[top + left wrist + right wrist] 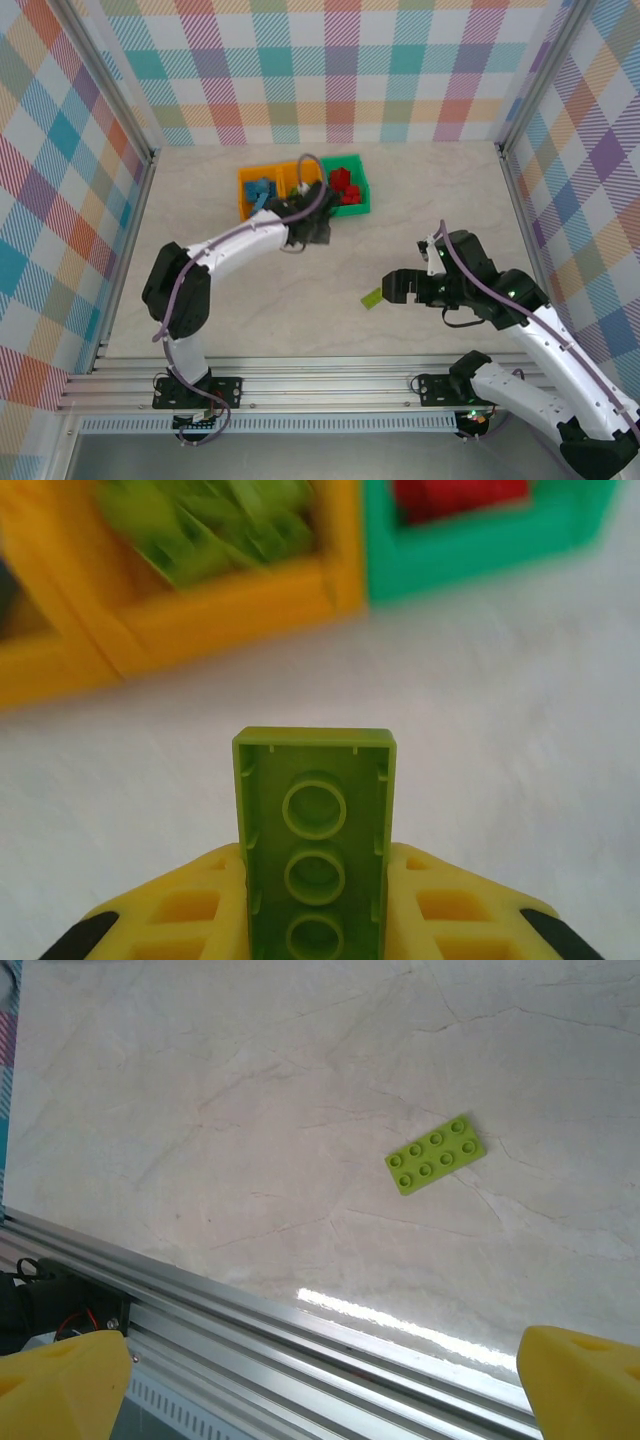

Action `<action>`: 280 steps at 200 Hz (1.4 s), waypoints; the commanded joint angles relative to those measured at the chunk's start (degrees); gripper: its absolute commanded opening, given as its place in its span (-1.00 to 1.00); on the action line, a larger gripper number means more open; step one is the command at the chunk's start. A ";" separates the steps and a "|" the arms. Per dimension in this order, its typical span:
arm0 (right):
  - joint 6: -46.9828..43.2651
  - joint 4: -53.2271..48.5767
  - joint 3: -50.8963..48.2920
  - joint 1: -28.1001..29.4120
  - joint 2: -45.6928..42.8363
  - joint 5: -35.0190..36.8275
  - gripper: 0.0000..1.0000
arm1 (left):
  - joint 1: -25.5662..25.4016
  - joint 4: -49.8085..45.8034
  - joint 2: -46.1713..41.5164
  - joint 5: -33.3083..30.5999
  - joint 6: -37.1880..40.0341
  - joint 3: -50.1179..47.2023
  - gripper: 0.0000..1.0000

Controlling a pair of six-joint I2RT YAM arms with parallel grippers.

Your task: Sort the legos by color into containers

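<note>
Two grippers I'm watching: left gripper (316,905) is clamping a lime green plastic brick (316,810), right gripper (322,1385) is gaping empty.

— The overhead camera?
— High behind the arm bases (197,388), looking down on the whole table (300,300).
— The wrist ones?
— Left faces the bins (240,605) closely; right looks down on the lime plate (435,1155). Overhead shares both.
</note>
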 commanded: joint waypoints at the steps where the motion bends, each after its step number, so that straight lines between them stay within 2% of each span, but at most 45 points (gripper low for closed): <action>1: 1.70 2.97 -1.91 0.00 -1.54 -1.42 1.00 | 4.22 -3.06 6.98 -1.63 -2.00 8.94 -0.59; 27: 3.21 3.50 -3.17 0.00 -2.33 -2.59 1.00 | 8.10 -6.42 15.49 -4.52 -2.46 20.94 -0.59; 52: 3.85 2.83 -3.52 0.00 -3.23 -2.83 1.00 | 10.27 -9.19 23.55 -1.68 -2.06 31.66 -0.57; 86: 4.32 2.13 -3.69 0.00 -3.64 -2.94 1.00 | 11.72 -9.73 30.52 3.53 -0.62 42.82 -0.25; 106: 4.57 2.18 -3.99 -0.06 -3.73 -3.47 1.00 | 12.00 -11.76 32.15 4.12 -0.31 47.23 0.09; 150: 5.75 3.56 -4.81 -0.01 -2.94 -3.91 1.00 | 12.18 -12.92 27.29 4.67 1.23 45.91 0.15; 173: 9.94 4.42 -5.91 -0.02 -1.57 -1.78 0.91 | 11.92 -9.30 17.16 8.59 1.24 36.22 0.15; 199: 17.92 4.00 -7.41 0.26 3.77 1.55 0.78 | 9.52 -2.41 -1.14 15.06 4.30 17.34 0.17; 217: 22.68 4.06 -7.62 2.05 9.88 3.43 0.75 | 5.96 1.50 -15.35 19.09 10.44 3.90 0.22; 237: 26.99 5.29 -6.58 5.18 16.63 5.75 0.81 | 2.40 4.86 -30.49 24.04 20.45 -10.63 0.42; 257: 29.97 7.64 -5.85 5.75 22.25 5.49 0.82 | 0.16 2.75 -42.89 28.64 35.15 -22.00 0.58; 272: 30.84 9.31 -5.44 5.79 25.61 6.44 0.82 | -0.34 -1.65 -50.33 38.28 48.80 -29.25 0.68; 280: 31.56 9.98 -5.30 5.78 27.19 7.52 0.80 | -0.74 -3.17 -53.46 40.53 52.07 -32.69 0.74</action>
